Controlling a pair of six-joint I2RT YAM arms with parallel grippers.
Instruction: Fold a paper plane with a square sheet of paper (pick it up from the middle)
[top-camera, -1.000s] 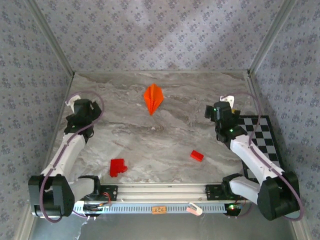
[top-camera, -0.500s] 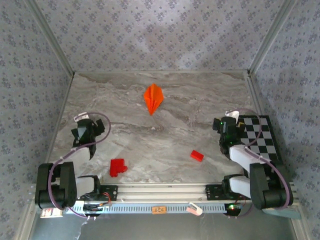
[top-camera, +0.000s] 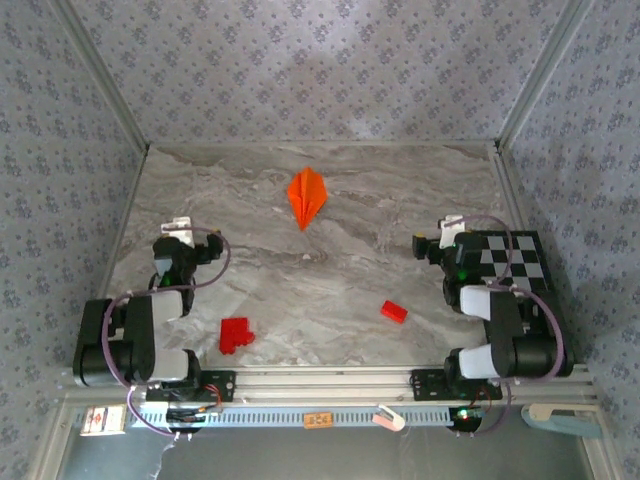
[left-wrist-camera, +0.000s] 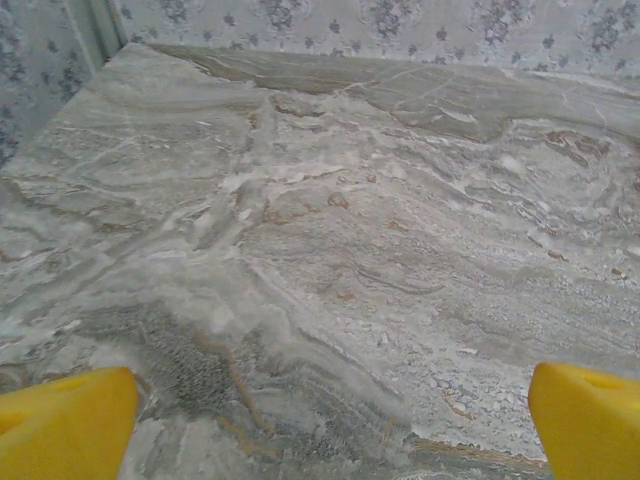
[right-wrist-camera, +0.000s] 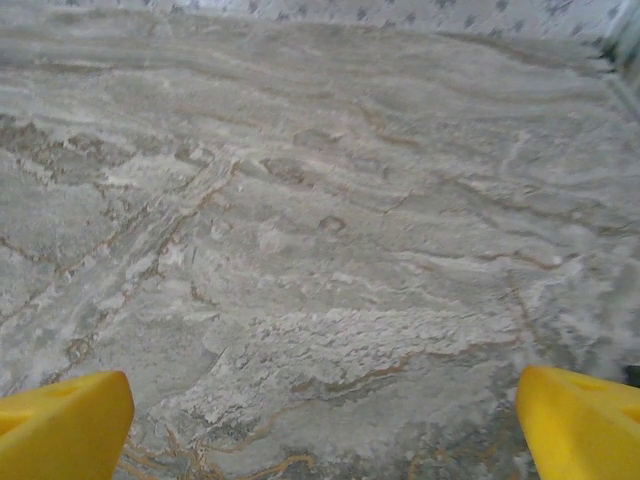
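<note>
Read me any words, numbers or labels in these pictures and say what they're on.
No text is legible.
An orange tag on the front rail: too small to read.
A white sticker at the near-left corner: blurred, unreadable.
The paper plane and chequered board: no writing seen.
</note>
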